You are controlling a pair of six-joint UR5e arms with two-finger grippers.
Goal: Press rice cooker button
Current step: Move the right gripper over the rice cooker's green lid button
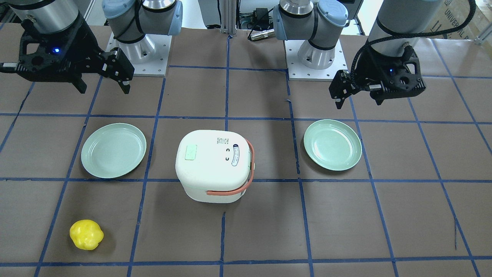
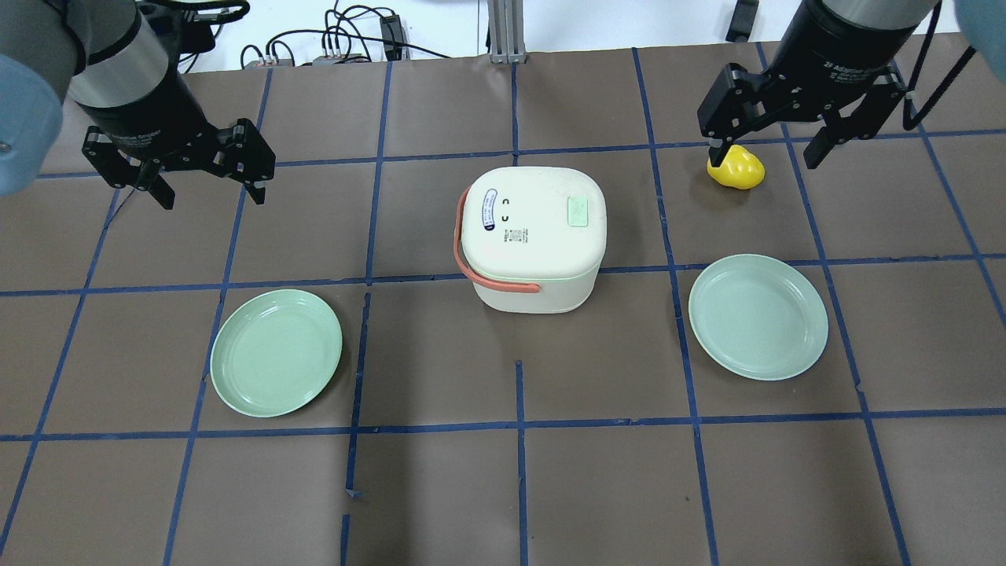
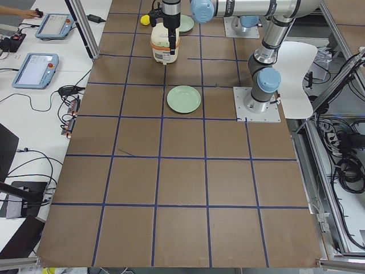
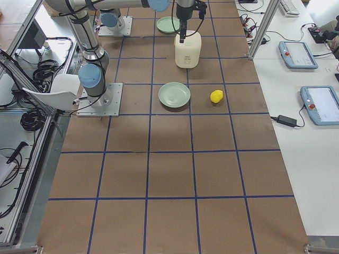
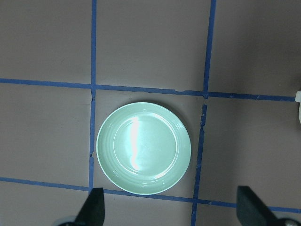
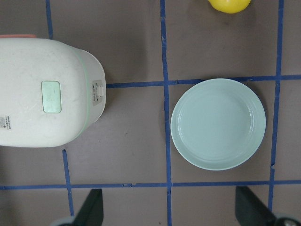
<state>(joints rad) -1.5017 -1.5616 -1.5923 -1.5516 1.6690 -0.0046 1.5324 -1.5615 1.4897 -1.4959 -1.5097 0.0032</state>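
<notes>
The white rice cooker with a salmon handle stands at the table's middle, lid shut. A pale green button sits on its lid; it also shows in the right wrist view and the front view. My left gripper is open and empty, raised over the table well left of the cooker, above a green plate. My right gripper is open and empty, raised to the cooker's right, near a yellow pepper. Neither gripper touches the cooker.
Two empty pale green plates lie on the brown mat, one on my left and one on my right. The yellow pepper lies far right of the cooker. Blue tape lines grid the table. Both arm bases stand behind the cooker.
</notes>
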